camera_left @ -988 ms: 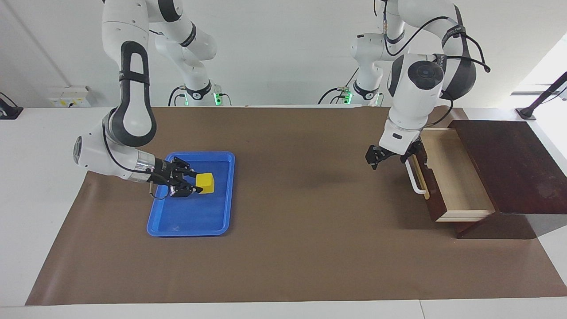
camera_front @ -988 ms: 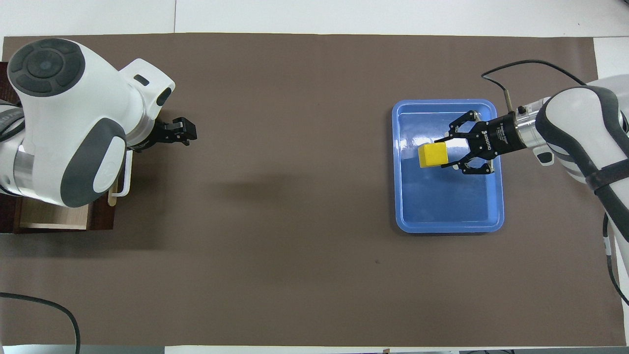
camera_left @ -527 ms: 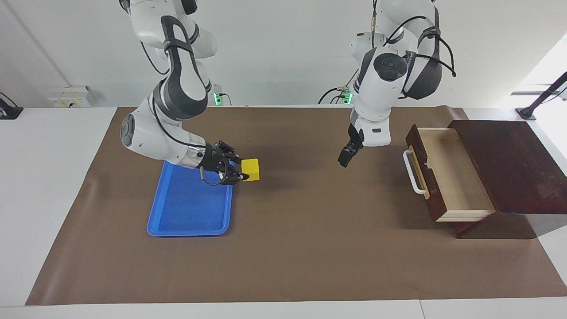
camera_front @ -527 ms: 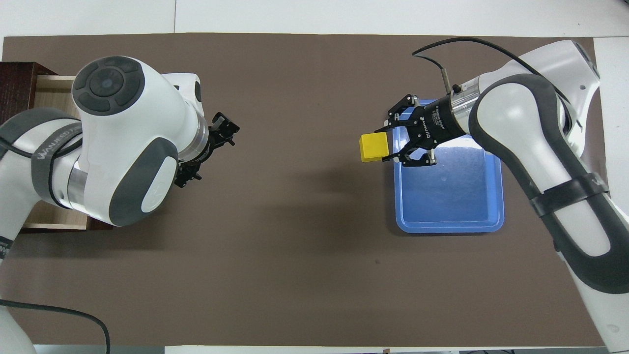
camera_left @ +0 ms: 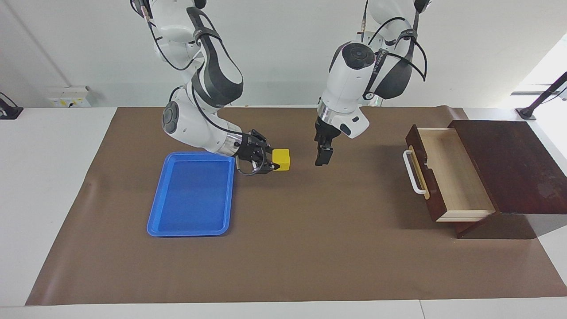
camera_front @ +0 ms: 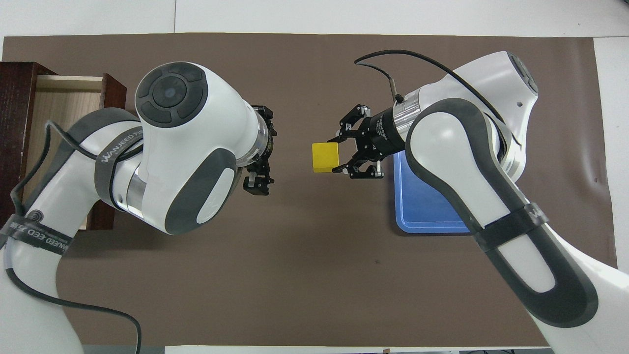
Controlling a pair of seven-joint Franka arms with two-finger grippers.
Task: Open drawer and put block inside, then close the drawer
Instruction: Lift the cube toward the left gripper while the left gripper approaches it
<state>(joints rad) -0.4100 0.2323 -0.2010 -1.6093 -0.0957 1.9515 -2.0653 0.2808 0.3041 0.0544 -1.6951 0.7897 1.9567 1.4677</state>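
1. The blue tray (camera_left: 190, 232) lies flat on the brown mat (camera_left: 310, 257) toward the right arm's end of the table. Nothing lies in it.

2. The right gripper (camera_left: 271, 162) hangs over the bare mat just beside the tray's side nearest the drawer. Its fingers pinch the yellow block (camera_left: 281, 159) by two opposite side faces. The block is clear of the mat, and most of its body projects ahead of the fingertips.

3. We judge the block to be light, rigid and not fragile. Its faces look flat and smooth, so we treat it as somewhat slippery. The present hold is shallow, so the cube may pivot between the pads under a quick swing. The faces that are clear of the fingers offer the second place to take hold; we recommend a pair of parallel faces, gripped near the cube's middle.

4. The left gripper (camera_left: 323, 156) hangs over the middle of the mat, near the block but apart from it. Its fingers point down, spread and empty.

5. The drawer (camera_left: 452, 173) stands pulled out of its dark wooden box (camera_left: 509, 164) at the left arm's end of the table. Its pale interior is exposed and holds nothing. The white bar handle (camera_left: 412, 173) faces the middle of the table.
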